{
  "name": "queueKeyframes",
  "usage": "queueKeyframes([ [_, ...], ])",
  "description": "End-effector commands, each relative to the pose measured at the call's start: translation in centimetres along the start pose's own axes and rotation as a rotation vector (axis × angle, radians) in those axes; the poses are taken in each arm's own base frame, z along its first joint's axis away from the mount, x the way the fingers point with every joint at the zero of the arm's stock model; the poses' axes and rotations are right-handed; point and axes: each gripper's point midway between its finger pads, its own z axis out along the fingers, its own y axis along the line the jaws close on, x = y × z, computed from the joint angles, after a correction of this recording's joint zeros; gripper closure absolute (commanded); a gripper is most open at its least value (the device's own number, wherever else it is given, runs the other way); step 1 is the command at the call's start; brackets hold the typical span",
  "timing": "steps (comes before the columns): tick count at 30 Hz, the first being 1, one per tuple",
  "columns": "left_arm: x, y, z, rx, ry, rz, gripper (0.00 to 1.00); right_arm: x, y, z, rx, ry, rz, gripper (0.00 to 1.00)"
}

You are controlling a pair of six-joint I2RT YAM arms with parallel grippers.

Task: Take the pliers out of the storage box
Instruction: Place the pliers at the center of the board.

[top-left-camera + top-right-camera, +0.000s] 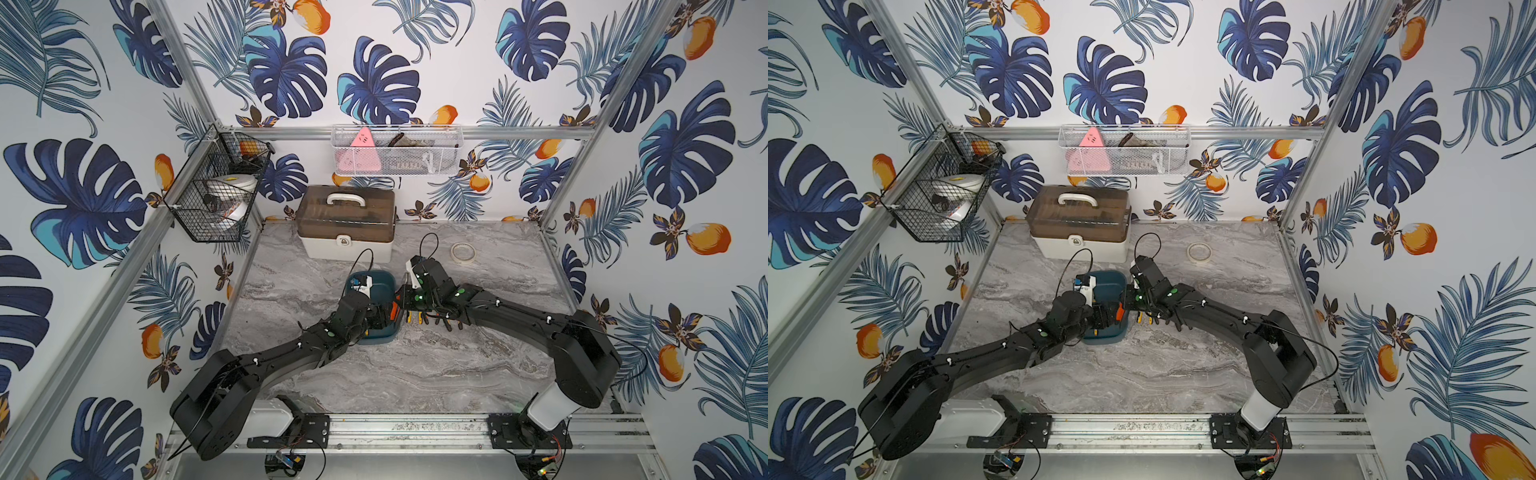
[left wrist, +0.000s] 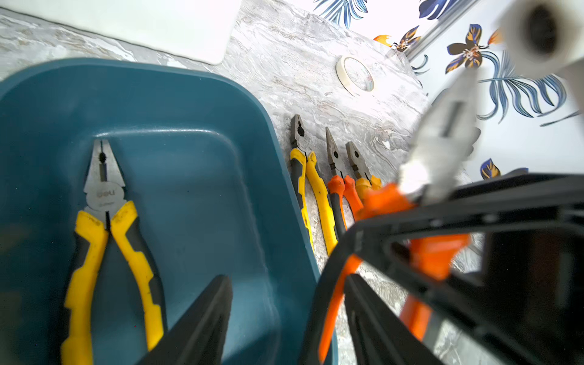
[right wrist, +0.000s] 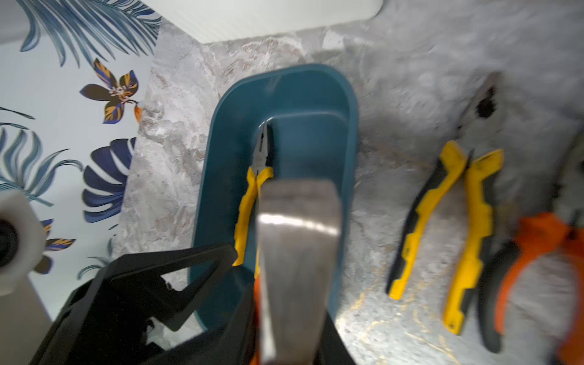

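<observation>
The storage box (image 1: 383, 291) is a teal tray mid-table. One pair of yellow-black pliers (image 2: 104, 196) lies flat inside it. Three more pliers (image 2: 335, 177) lie side by side on the marble just right of the tray. At the tray's right rim my right gripper (image 3: 286, 328) is shut on orange-handled pliers (image 1: 394, 311), whose grey head (image 3: 297, 246) points forward. My left gripper (image 2: 287, 284) is open over the tray's right side. One orange handle (image 2: 335, 303) runs between its fingers, close to one finger (image 2: 373, 322) and well clear of the other.
A white case with a brown lid (image 1: 347, 224) stands behind the tray. A roll of tape (image 1: 463, 252) lies at the back right. A black wire basket (image 1: 216, 187) and a white mesh basket (image 1: 395, 151) hang on the walls.
</observation>
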Motion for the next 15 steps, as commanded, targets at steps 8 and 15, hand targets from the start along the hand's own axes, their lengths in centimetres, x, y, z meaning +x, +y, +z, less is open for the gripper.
queueKeyframes([
  [8, 0.2, 0.2, 1.2, -0.027, 0.030, -0.025, 0.37, -0.9, -16.1, -6.2, 0.609, -0.018, -0.213, 0.97],
  [15, 0.7, 0.2, 1.5, -0.025, 0.048, -0.031, 0.38, -0.9, -22.1, -8.0, 0.457, -0.015, 0.120, 0.95],
])
